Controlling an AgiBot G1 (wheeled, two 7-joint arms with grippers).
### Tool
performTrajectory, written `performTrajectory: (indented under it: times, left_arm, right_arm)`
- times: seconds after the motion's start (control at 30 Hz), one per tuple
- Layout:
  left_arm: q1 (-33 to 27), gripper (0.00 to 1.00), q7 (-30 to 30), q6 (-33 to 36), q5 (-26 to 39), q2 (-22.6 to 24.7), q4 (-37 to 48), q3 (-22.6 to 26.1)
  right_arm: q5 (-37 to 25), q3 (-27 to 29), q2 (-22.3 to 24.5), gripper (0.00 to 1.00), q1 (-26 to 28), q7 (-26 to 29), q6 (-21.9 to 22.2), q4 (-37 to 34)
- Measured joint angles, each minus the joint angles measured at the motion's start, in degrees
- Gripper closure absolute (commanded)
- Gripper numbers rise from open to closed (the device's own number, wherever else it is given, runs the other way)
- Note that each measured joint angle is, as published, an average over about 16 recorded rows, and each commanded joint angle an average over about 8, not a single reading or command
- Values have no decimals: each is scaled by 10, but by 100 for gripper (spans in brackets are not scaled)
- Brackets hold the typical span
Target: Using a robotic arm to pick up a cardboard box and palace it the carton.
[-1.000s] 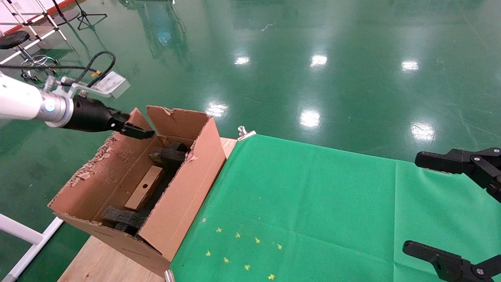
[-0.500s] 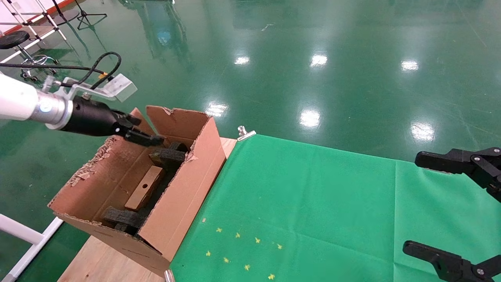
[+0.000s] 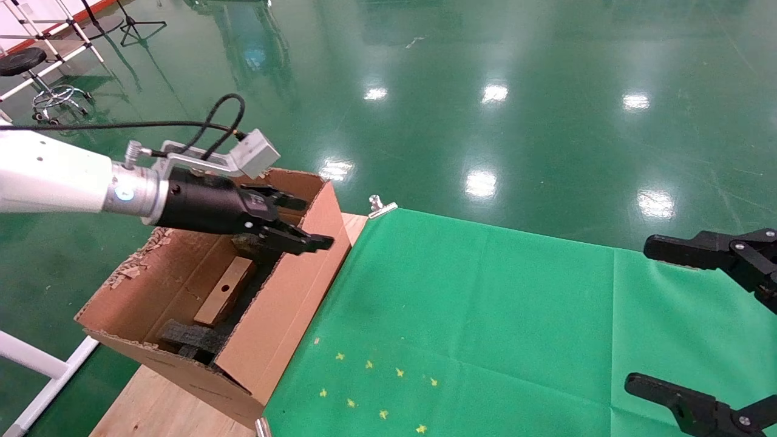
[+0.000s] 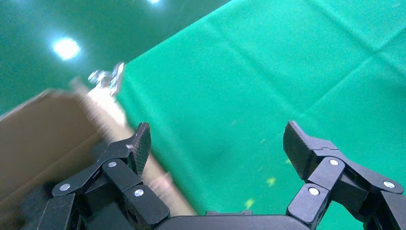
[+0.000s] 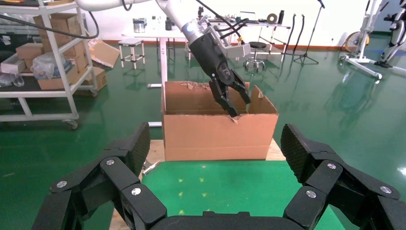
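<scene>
The robotic arm reaches in from the left of the head view, its white sleeve ending in a blue-lit silver ring, a silver camera block and a looped black cable. Its left gripper hangs over the far end of the carton, level with the carton's right wall, with its fingers spread apart and nothing between them; the left wrist view shows the same wide gap between the two black fingertips, with green cloth behind them. The carton sits at the left edge of the table on bare wood, its flaps upright and its left rim ragged and torn. Inside it the cardboard box lies flat on the floor, a slim brown piece running lengthwise, between a black foam block at the near end and another foam block at the far end, partly hidden by the gripper. The green cloth covers the rest of the table to the right, with small yellow marks near its front and a metal clip at its far left corner. The right gripper is parked at the right edge above the cloth, well apart from the carton, its fingers wide open and holding nothing, as the right wrist view also shows.
</scene>
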Motion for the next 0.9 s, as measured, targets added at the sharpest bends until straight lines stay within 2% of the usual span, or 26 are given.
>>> performTrajectory:
  times: [0.9]
  left_arm:
    - [226,0,75,76,-178,-16,-227,-242]
  right_arm:
    - [0,0,0,0,0,0,0,0]
